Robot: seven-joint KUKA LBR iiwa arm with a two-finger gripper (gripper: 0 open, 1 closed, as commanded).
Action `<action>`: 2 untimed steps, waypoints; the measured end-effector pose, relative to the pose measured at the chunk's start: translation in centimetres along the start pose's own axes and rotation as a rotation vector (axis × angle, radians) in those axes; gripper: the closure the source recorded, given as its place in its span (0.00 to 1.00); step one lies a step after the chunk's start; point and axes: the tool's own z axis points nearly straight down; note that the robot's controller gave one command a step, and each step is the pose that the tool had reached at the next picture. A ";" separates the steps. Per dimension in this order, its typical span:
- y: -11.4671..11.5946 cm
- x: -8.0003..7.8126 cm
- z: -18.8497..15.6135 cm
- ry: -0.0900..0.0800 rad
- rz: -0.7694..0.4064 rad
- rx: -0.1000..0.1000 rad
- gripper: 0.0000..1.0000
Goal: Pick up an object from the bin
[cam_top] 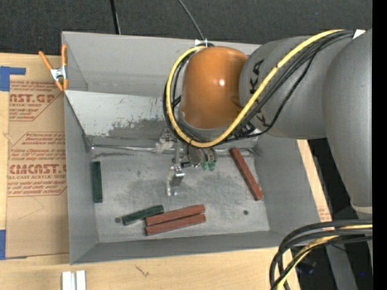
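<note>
Grey sheet metal forms the bin (pixel 77 138), its scuffed floor carrying a few loose sticks. Nearest the front wall lie two reddish-brown flat sticks (pixel 175 218), side by side and touching, almost parallel to that wall. Just to their left, a dark green short stick (pixel 142 215) lies end-on to them, tilted a little.

Further in, a second dark green stick (pixel 96 182) lies alone by the left wall, pointing front to back. In the middle of the floor the pincer (pixel 174 183) hangs over a bare patch, well apart from every stick; whether it is apart or together I cannot tell. To its right a third reddish-brown stick (pixel 246 173) lies aslant near the right wall.

Beyond, the rounded orange cover (pixel 211 89) on the wrist hides much of the back wall, with yellow and black cables (pixel 170 98) looped round it. The thick grey arm (pixel 314 83) comes in from the right over the rim.
</note>
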 end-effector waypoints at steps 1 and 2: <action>5.3 2.2 1.3 0.004 -0.231 -0.001 0.00; 5.5 3.4 3.2 0.003 -0.361 -0.002 0.00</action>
